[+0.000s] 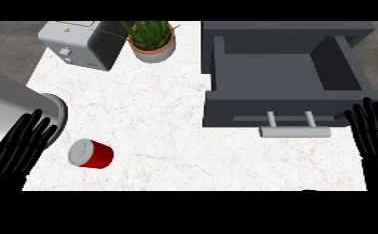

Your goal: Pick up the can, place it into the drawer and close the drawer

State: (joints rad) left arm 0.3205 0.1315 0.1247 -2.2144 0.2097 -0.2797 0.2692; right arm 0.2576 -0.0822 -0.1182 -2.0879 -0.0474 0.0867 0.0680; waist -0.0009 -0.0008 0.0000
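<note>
**Can upright, drawer open, both hands idle**

I see the red can [91, 153] standing upright on the white counter [177, 128], well left of the drawer [284, 73] and nearer me. The dark grey drawer stands pulled open, its handle [294, 131] facing me. My left hand [26, 140] rests beside the can, fingers straight, holding nothing. My right hand [366, 128] rests just right of the drawer front, fingers straight, empty.

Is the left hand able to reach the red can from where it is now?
Probably yes. The left hand is open beside the can, which stands upright on the counter with nothing between them.
</note>
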